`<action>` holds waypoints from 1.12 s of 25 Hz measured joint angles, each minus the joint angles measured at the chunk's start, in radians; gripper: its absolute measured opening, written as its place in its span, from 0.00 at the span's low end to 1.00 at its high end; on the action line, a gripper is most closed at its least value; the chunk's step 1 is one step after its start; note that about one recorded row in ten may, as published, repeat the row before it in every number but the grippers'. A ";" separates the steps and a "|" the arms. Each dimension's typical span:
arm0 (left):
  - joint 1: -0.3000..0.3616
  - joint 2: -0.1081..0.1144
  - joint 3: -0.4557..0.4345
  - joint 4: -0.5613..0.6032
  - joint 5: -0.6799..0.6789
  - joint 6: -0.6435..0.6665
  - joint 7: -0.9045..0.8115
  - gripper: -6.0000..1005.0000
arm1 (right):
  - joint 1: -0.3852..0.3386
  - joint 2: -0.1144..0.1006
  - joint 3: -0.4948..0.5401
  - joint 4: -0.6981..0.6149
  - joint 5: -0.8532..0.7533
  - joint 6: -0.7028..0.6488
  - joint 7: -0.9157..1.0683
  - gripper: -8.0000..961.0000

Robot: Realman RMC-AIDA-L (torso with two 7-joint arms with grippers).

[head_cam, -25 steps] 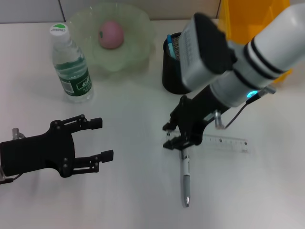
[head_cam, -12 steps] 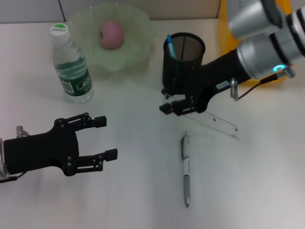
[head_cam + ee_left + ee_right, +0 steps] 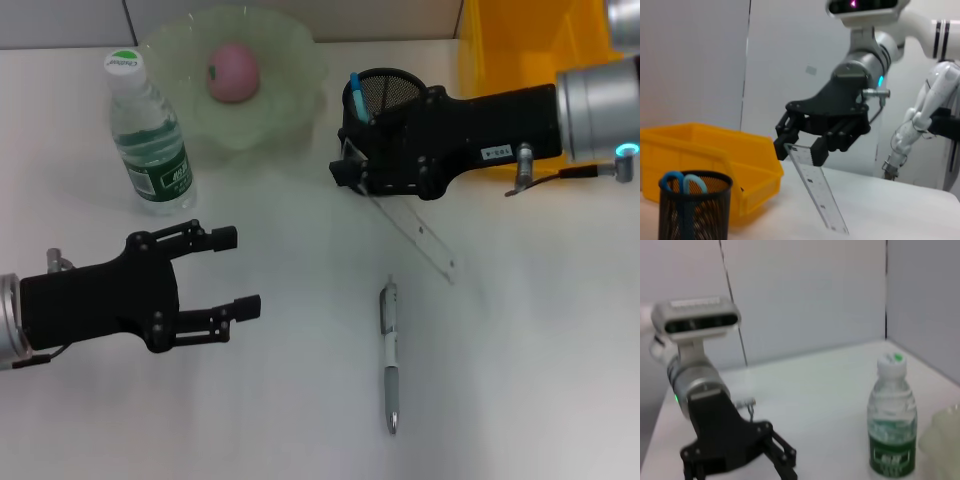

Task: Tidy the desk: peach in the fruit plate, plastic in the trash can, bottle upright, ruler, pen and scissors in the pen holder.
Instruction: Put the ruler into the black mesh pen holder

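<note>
While right gripper (image 3: 352, 170) clamps ruler (image 3: 410, 230) by upper end, lifted off desk (image 3: 300, 400) beside pen holder (image 3: 385, 100): ruler step underway. Next: tip upright, lower into holder. Left gripper (image 3: 228, 272) open, empty.

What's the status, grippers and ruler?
Right gripper shut on ruler, lifted beside pen holder. Left gripper open, idle. Pen on desk; nothing blocking.

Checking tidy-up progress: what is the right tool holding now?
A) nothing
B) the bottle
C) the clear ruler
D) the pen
C: the right tool grips one end of the clear ruler, lifted beside the pen holder; the pen lies on the desk.
</note>
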 joint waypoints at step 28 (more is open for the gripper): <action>-0.010 -0.012 -0.034 -0.002 -0.074 -0.009 -0.068 0.83 | -0.093 0.001 0.100 0.293 0.357 -0.086 -0.734 0.41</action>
